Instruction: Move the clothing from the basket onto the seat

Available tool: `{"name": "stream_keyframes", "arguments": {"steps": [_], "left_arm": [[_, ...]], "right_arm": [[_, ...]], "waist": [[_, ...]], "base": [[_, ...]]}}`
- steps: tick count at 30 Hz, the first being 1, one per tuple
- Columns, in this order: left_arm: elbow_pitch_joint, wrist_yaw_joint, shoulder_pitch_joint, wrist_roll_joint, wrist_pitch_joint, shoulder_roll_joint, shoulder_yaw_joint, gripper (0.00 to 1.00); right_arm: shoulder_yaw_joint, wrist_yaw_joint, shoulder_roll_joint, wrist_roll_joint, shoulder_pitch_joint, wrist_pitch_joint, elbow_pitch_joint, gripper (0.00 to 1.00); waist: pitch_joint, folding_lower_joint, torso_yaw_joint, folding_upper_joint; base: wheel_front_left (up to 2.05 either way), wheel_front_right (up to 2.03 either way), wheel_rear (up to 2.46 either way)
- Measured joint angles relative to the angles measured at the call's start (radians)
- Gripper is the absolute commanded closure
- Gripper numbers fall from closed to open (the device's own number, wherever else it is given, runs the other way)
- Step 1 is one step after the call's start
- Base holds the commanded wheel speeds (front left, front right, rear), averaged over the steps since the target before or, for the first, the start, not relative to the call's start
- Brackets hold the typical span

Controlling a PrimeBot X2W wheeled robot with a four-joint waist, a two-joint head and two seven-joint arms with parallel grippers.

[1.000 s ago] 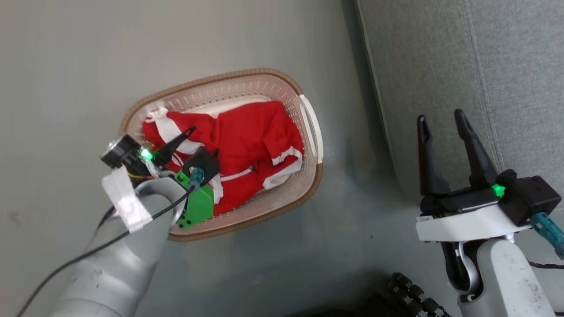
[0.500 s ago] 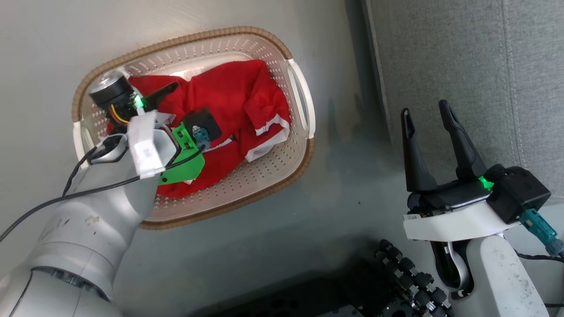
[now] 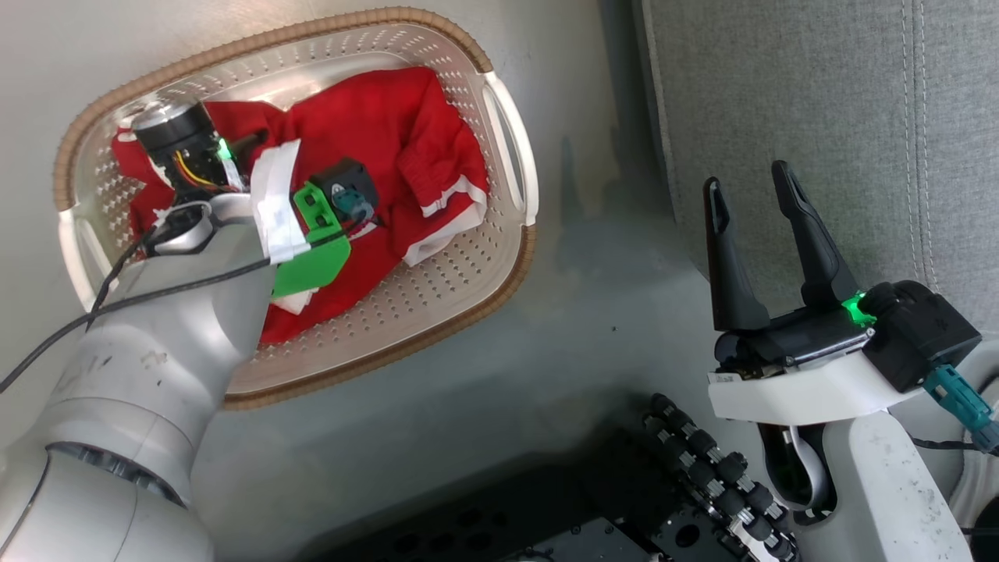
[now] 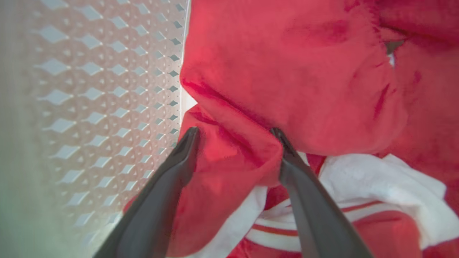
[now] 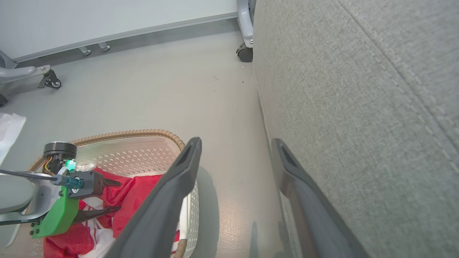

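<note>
Left end effector (image 4: 235, 132) is spread wide, straddling a red fold of clothing (image 4: 304, 71) down in the basket (image 3: 460, 290). Close too shallow and you'll pinch just a ridge; it could slip free on the lift.

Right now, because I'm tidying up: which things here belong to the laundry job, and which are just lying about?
Job: clothing, basket, seat, left gripper in the basket, right gripper.
Lying about: castor by the seat, second castor, white sheet.
</note>
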Motion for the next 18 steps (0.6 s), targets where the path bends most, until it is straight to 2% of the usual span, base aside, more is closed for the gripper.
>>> {"name": "stream_keyframes", "arguments": {"steps": [8,18], "left_arm": [[0.001,-0.001,-0.014,-0.054,0.091,-0.011,-0.018,0.00],[0.002,-0.001,-0.019,-0.121,0.173,0.004,-0.063,0.00]], "right_arm": [[0.017,0.000,0.000,0.001,0.010,0.000,-0.021,0.00],[0.030,0.000,0.000,0.001,0.038,0.000,-0.049,0.00]], "waist": [[0.022,0.0000,-0.020,0.0000],[0.030,0.0000,-0.030,0.0000]], "base": [[0.00,0.00,0.00],[0.00,0.00,0.00]]}}
